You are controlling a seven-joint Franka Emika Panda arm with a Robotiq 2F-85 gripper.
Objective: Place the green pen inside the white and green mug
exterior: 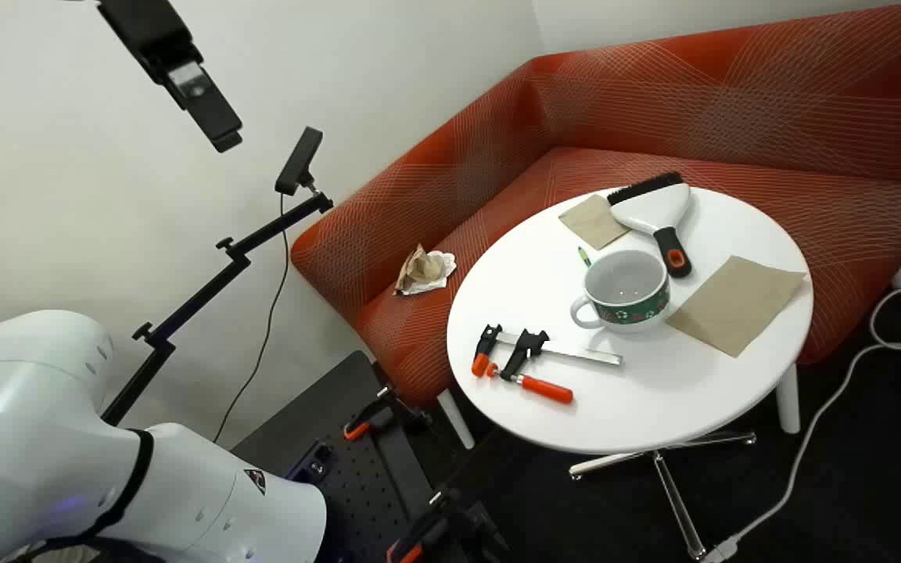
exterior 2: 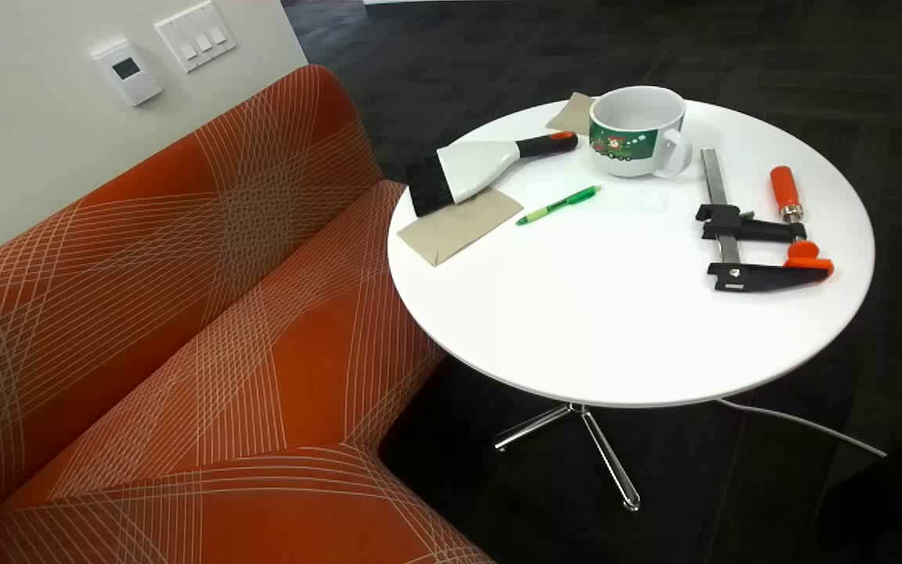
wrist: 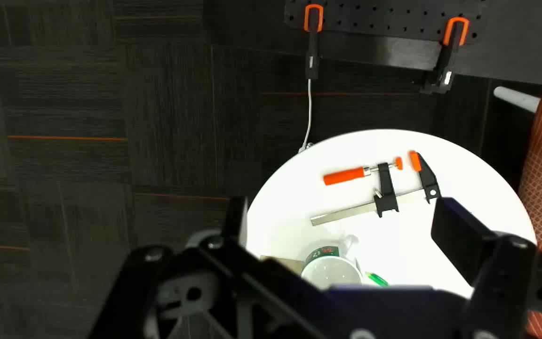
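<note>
The hand (wrist: 341,219) gapes empty, and with the green pen (exterior 2: 559,206) near the white and green mug (exterior 2: 633,139), toward the edge of the table (exterior 2: 600,313) by the sofa (exterior 2: 208,305), an off-centre descent could bump the mug or roll the pen.

White mug (exterior 2: 639,131), banded in green print, stood upright on the surface (exterior 2: 623,313). Two-tone green pen (exterior 2: 559,206) lay flat on the same surface, near the mug but apart.
</note>
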